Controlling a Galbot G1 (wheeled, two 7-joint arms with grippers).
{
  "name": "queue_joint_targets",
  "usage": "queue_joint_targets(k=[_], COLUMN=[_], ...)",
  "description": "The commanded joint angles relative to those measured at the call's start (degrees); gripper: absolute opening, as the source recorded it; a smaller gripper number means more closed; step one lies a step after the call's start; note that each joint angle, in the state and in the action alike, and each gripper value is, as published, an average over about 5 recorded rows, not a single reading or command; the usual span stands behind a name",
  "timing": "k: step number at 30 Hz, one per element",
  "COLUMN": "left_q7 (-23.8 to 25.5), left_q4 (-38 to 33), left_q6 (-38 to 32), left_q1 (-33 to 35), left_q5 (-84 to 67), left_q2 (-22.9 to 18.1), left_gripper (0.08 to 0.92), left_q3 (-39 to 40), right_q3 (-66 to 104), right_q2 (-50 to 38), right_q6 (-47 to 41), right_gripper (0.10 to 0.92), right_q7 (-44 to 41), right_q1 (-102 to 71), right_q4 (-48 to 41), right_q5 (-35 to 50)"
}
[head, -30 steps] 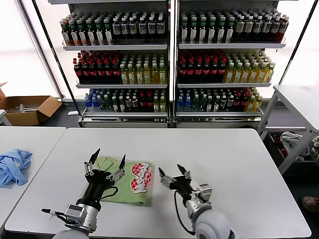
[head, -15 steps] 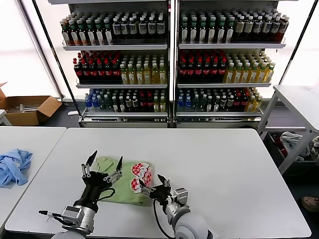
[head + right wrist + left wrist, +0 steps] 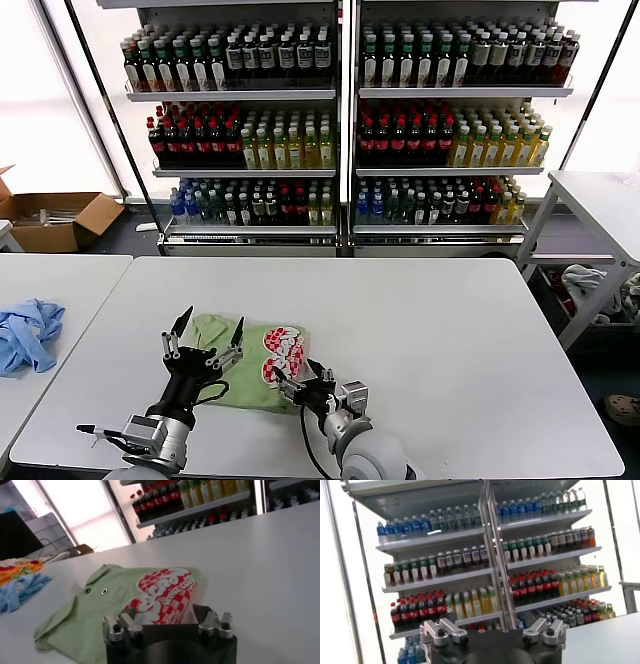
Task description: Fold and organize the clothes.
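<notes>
Shirt [image 3: 255, 359] folded, print up.

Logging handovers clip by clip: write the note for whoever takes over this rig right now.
Left hand: open, fingers pointing level, raised over the near-left part of the green polo shirt, holding nothing.
Right hand: open, low at the shirt's near-right edge by the red-and-white chest print, not gripping yet.
Shirt: lies partly folded on the white table, print up, collar and buttons showing.
Light blue garment: on the side table at the left.
Left to do: grasp the edge, finish the folding, tidy.
</notes>
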Motion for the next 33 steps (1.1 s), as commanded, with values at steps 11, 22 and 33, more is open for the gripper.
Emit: queue_joint_targets(k=[11, 22, 33], left_q7=[0.01, -0.24, -0.35], left_q4=[0.13, 0.21, 0.11], left_q6=[0.6, 0.71, 0.66], left_q1=[0.36, 0.34, 0.49], left_q5=[-0.04, -0.18, -0.46], left_q2=[-0.26, -0.24, -0.12], left_gripper=[0.823, 0.823, 0.823], left_q3=[-0.09, 0.04, 0.14], right_q3=[0.32, 1.56, 2.87], right_q2=[2.15, 0.78, 0.71], right_q6=[0.38, 1.26, 1.62], right_gripper=[0.428, 0.27, 0.145], right_q7=[0.06, -0.62, -2.25], right_q1=[-0.06, -0.19, -0.5], right_q4=[-2.32, -1.07, -3.43], right_q5=[0.27, -0.54, -0.59])
